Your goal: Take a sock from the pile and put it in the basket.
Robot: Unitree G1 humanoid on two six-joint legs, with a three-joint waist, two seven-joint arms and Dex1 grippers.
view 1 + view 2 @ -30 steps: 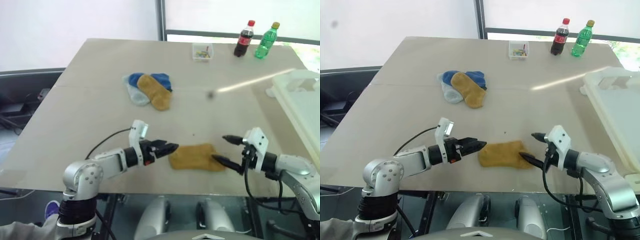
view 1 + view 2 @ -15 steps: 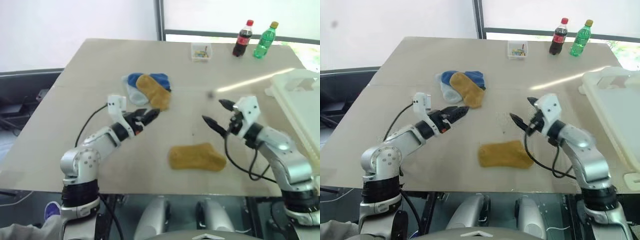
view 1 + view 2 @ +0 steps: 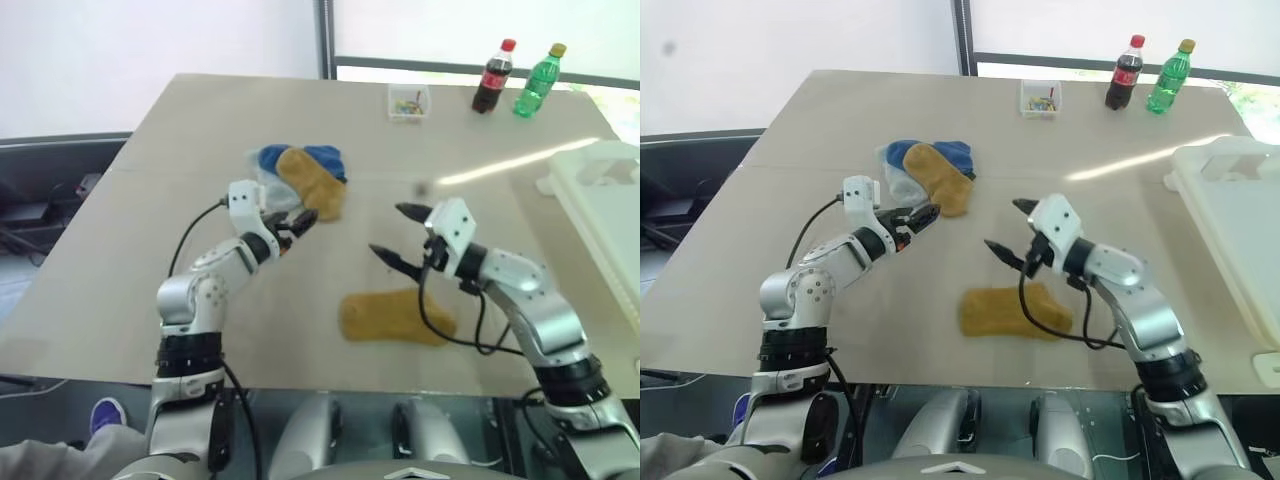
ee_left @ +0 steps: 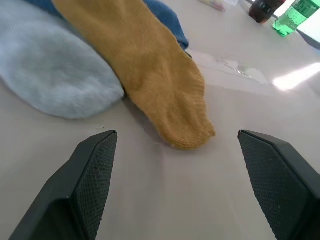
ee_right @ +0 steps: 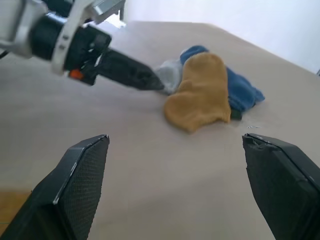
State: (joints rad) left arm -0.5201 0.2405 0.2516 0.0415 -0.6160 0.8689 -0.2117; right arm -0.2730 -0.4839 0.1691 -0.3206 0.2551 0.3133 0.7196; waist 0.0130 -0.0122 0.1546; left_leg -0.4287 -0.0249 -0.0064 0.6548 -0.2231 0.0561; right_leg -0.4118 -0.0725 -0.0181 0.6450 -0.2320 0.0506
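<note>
The pile (image 3: 300, 178) lies at mid-table: a mustard sock (image 4: 145, 65) on top, a pale one (image 4: 50, 75) beside it and blue ones behind. My left gripper (image 3: 298, 221) is open just short of the mustard sock's toe, with nothing between its fingers (image 4: 92, 170). My right gripper (image 3: 389, 231) is open too and hovers over the table right of the pile, pointing toward it; its wrist view takes in the pile (image 5: 205, 90) and the left gripper (image 5: 135, 75). The white basket (image 3: 600, 190) stands at the table's right edge.
A single mustard sock (image 3: 395, 315) lies flat near the front edge, below the right gripper. At the far side stand a small clear box (image 3: 407, 102), a cola bottle (image 3: 493, 75) and a green bottle (image 3: 536, 80).
Both grippers have left the sides of the single mustard sock at the front. The left one has moved out to the pile; the right one has risen and swung left. That sock stays put.
</note>
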